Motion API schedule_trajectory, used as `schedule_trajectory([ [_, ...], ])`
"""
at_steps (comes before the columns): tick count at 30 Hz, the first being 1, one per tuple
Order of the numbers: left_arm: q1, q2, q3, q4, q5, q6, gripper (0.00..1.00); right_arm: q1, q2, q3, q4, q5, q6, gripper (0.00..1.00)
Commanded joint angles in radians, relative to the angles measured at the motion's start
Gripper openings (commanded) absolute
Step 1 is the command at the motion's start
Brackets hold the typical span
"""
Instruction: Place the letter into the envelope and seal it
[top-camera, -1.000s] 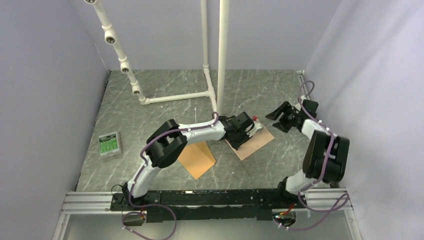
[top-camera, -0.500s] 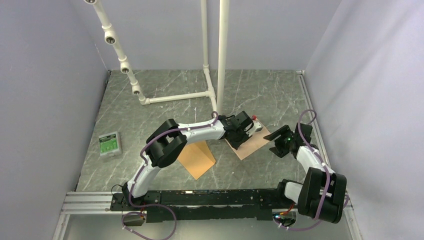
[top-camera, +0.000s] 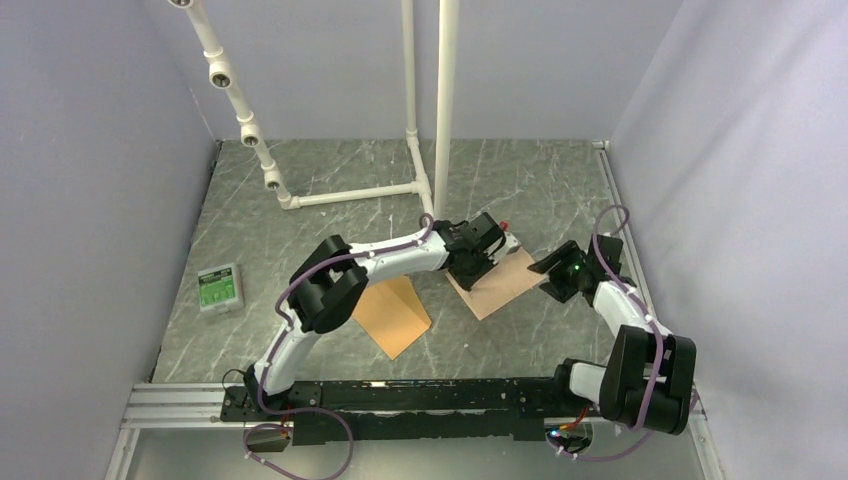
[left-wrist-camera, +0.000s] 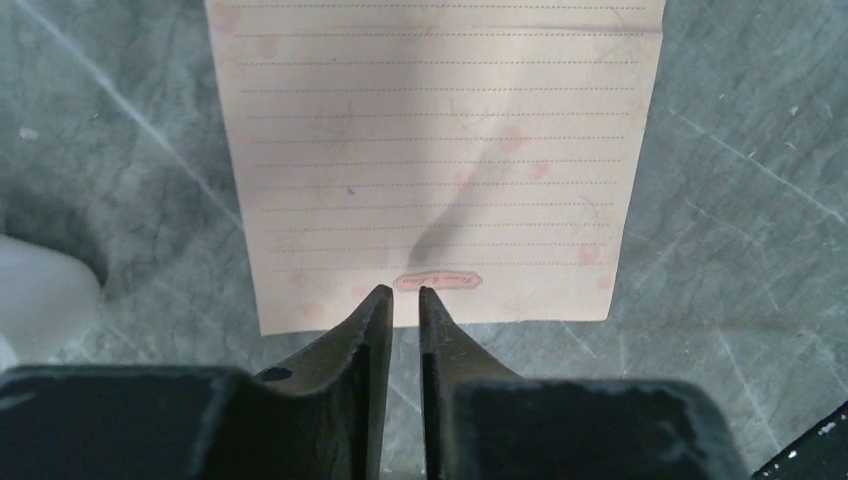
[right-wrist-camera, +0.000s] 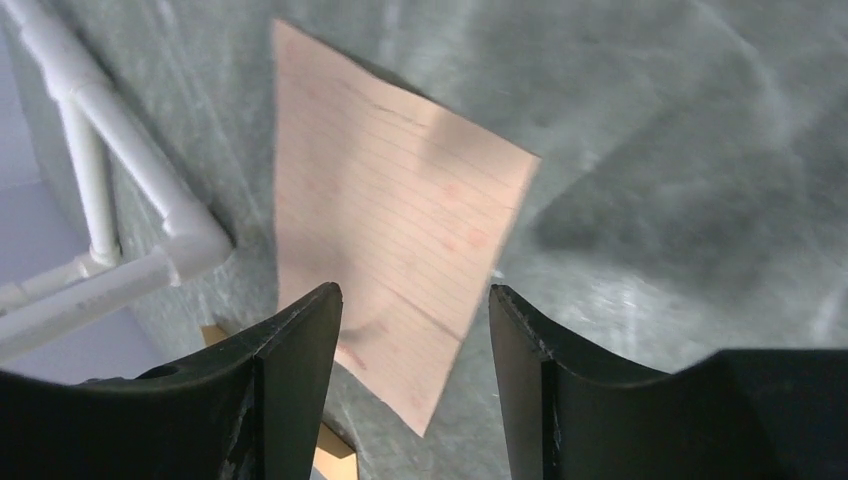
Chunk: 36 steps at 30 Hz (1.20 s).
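Letter edge beneath near-closed left jaws; right jaws spread wide, empty, nearby.

The grey marbled table carries the letter, the envelope, a green box and white pipes.

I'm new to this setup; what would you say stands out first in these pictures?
The pink lined letter at the centre, with the left gripper nearly shut over its near edge and the paper flat ahead of it. The right gripper, open, faces it from the right; the orange-brown envelope lies apart on the left.
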<state>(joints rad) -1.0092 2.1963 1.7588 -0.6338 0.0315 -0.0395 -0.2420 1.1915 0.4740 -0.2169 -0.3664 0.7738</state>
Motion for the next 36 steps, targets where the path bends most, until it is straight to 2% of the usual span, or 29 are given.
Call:
schedule_trajectory([
  [1,0.001,-0.118,-0.025,0.012,-0.029,-0.039,0.26,0.07,0.021,0.111,0.067,0.015,-0.065,0.59],
  [4,0.001,-0.174,-0.103,0.055,-0.081,-0.088,0.4,0.132,0.089,0.169,0.092,0.029,-0.084,0.59],
  [7,0.009,-0.22,-0.169,0.091,-0.107,-0.135,0.49,0.19,0.195,0.238,0.099,0.069,-0.122,0.59],
  [13,0.076,-0.296,-0.295,0.143,-0.073,-0.252,0.58,0.294,0.385,0.366,0.012,0.174,-0.191,0.61],
  [20,0.188,-0.41,-0.483,0.295,0.066,-0.375,0.7,0.378,0.411,0.334,-0.032,0.194,-0.189,0.61],
  [24,0.263,-0.445,-0.587,0.402,0.176,-0.443,0.72,0.414,0.39,0.268,-0.027,0.179,-0.172,0.61],
  [29,0.323,-0.441,-0.636,0.466,0.281,-0.508,0.73,0.421,0.351,0.178,0.018,0.15,-0.098,0.61],
  [33,0.336,-0.404,-0.632,0.473,0.348,-0.523,0.67,0.43,0.332,0.147,0.04,0.162,-0.026,0.6],
  [36,0.337,-0.378,-0.626,0.47,0.382,-0.527,0.59,0.432,0.316,0.127,0.071,0.153,0.004,0.6],
])
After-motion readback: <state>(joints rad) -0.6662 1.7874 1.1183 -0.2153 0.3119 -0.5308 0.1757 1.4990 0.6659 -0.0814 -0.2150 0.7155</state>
